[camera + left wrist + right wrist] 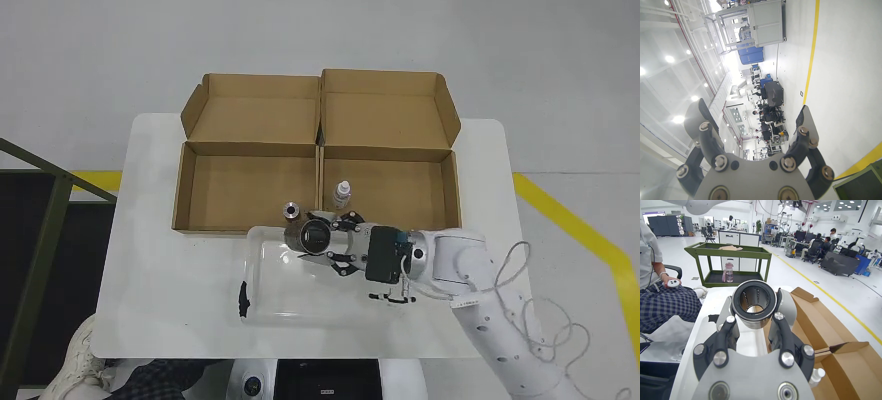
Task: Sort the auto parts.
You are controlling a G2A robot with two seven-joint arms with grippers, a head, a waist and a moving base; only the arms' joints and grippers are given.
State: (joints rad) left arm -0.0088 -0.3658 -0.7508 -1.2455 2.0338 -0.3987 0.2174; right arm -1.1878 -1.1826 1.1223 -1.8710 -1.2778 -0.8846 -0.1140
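My right claw (755, 313) is clamped on a metal sleeve (314, 236) with a black ring at its open end. I hold it in the air over the far rim of the clear tray (290, 305), just short of where the two cardboard boxes meet. My left claw (753, 109) is spread wide with nothing in it, and it points out at the room. I judge the sorting nearly done. One small metal piece (290, 210) seems to lie in the left box (215, 190) by its near wall, and one white bottle (343, 190) stands in the right box (410, 190) beside the shared wall. What is left, as I read it, is to set down the sleeve I carry. On the tabletop (150, 250) I count two boxes along the far edge, one tray along the near edge, one sleeve, one small metal piece and one bottle.
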